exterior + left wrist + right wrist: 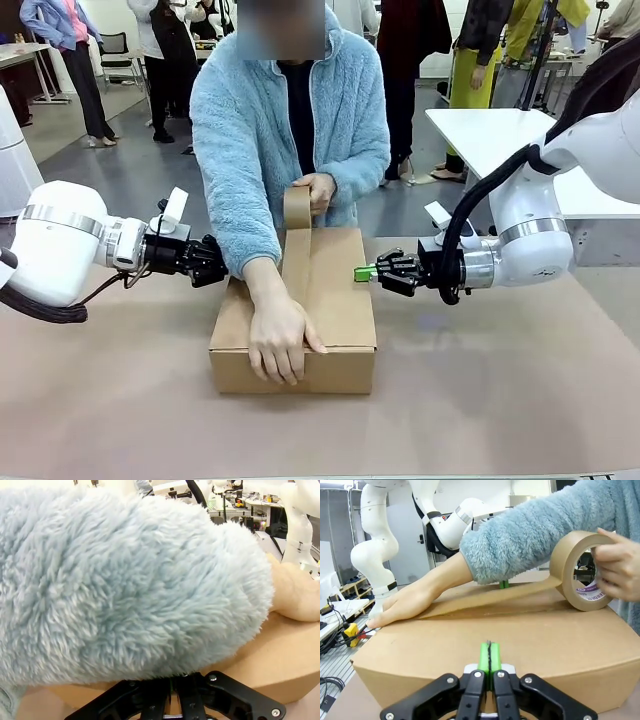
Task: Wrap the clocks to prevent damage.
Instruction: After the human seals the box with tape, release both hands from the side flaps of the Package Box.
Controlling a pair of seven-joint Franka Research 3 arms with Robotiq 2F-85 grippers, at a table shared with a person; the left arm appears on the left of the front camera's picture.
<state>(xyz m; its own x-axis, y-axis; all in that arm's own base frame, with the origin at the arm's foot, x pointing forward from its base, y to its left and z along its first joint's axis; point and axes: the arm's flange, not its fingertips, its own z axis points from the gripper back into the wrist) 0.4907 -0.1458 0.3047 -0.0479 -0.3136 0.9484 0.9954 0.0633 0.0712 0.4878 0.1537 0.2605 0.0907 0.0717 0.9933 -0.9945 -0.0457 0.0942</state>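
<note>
Flanking closed cardboard box [325,300]; contents hidden

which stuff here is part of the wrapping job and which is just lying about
In the job: cardboard box, brown tape roll, the person's hands, left gripper and right gripper beside the box.
Lying about: white table behind.

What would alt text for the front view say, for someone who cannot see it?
A person in a fluffy blue jacket runs brown tape from a tape roll along the top of a closed cardboard box. The left gripper and right gripper are shut, their tips over its left and right edges.
</note>
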